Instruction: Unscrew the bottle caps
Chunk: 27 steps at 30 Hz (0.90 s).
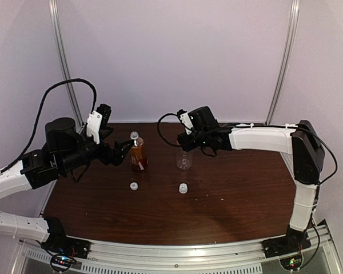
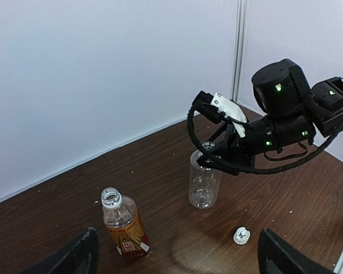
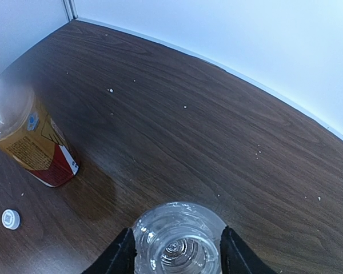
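Note:
The amber bottle [image 1: 138,153] with a red label stands uncapped left of centre, also in the left wrist view [image 2: 123,226] and the right wrist view [image 3: 35,144]. The clear bottle [image 1: 184,160] stands upright to its right, its neck open [image 3: 177,246]. Two whitish caps lie on the table in front of the bottles, one [image 1: 134,186] on the left and one [image 1: 183,189] on the right [image 2: 240,235]. My right gripper [image 3: 177,248] hangs over the clear bottle's top, its fingers [image 3: 123,256] parted on either side of the neck. My left gripper [image 1: 123,149] is open just left of the amber bottle.
The brown table [image 1: 234,194] is closed in by white walls at the back and sides. A faint damp patch [image 2: 197,260] marks the wood between the bottles. Small crumbs dot the surface.

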### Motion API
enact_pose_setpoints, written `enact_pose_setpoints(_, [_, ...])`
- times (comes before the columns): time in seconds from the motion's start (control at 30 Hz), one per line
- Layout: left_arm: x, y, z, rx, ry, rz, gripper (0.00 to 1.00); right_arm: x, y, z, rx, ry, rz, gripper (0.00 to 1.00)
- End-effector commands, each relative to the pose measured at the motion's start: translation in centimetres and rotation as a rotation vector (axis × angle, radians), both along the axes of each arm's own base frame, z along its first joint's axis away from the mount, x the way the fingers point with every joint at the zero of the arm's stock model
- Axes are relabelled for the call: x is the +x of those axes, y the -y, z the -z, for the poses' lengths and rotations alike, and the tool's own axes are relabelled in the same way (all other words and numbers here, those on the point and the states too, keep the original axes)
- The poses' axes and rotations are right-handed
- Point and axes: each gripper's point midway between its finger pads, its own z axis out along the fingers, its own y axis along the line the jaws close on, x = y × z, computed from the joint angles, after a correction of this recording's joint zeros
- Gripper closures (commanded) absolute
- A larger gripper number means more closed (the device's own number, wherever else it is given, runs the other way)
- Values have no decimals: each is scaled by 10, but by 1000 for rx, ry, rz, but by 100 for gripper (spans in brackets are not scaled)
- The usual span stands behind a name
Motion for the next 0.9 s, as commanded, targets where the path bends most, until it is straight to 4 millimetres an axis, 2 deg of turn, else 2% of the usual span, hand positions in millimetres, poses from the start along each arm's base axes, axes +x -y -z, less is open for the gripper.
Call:
enact_pose_setpoints(0.0, [3,-1,-4,-25,19,-13,2,-4,8,-9,-2,-3,3,46])
enact_pose_setpoints(0.17, [3,-2,-3,-21,17,-16,2,-6,9,-20,14,8,1,33])
enact_pose_setpoints(0.37, [5,-4,-2,-5,23,-32,2,-12,12,-38,36,23,-9,1])
enact_pose_setpoints(0.6, [11,-8,-2,23,20,-71,2,-30,16,-66,87,26,-52,0])
enact_pose_setpoints(0.87, [17,-17,0,43,23,-132,2,-58,27,-87,142,1,-103,0])
